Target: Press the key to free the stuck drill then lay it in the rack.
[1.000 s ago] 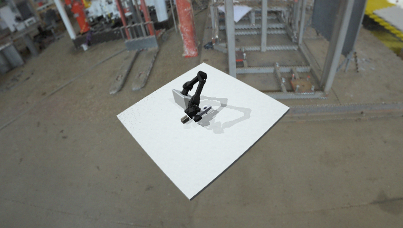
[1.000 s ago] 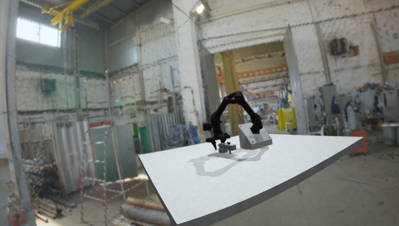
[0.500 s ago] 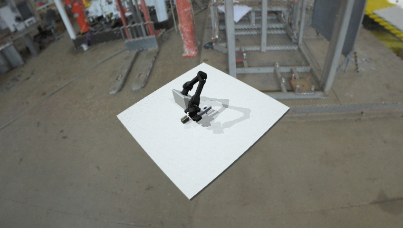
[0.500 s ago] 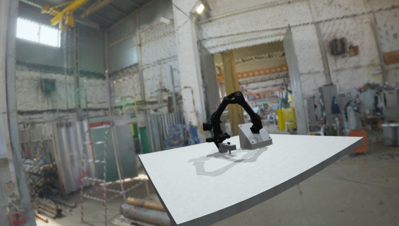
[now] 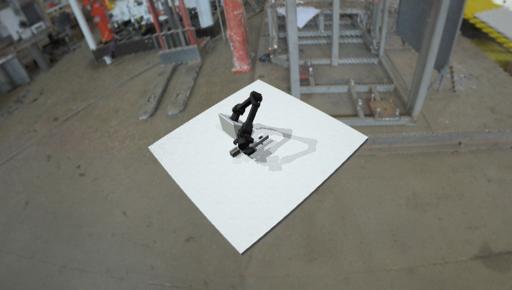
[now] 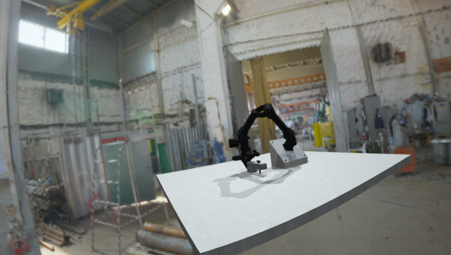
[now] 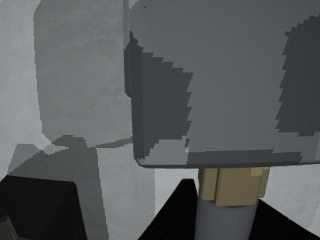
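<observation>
Gripping: the gripper (image 6: 250,161) is clamped on the drill (image 7: 223,234), its black fingers pressed in from both sides of the grey shank.
Drill: a grey cylinder with a tan collar (image 7: 235,186) where it meets the block; in the wrist view it runs from the block's lower edge toward 6 o'clock and leaves the picture between the fingers.
Block: a grey box-shaped housing (image 7: 220,60) fills the 12 to 3 o'clock part of the wrist view, with dark shadow patches on its face; the drill is lodged in its near side.
Key: cannot be told apart in any view; a small dark spot (image 5: 259,137) sits on the grey fixture in the top view, too small to name.
Fixture from above: a low grey bar (image 5: 261,138) lies on the white table (image 5: 215,201), stretching from the gripper toward 2 o'clock; a small tan and dark end piece (image 5: 233,151) shows at 8 o'clock of the gripper.
Arm: the black arm (image 6: 265,112) arches up from a grey wedge-shaped base (image 6: 286,154) and bends down to the fixture (image 6: 257,165), wrist pointing down.
Rack: not made out in these views.
Table: a white square slab with the arm's grey shadow (image 6: 240,186) falling toward 7 o'clock in the exterior view.
Surroundings: a blurred factory hall with steel frames (image 5: 292,46) and a red column (image 5: 237,35) beyond the table.
</observation>
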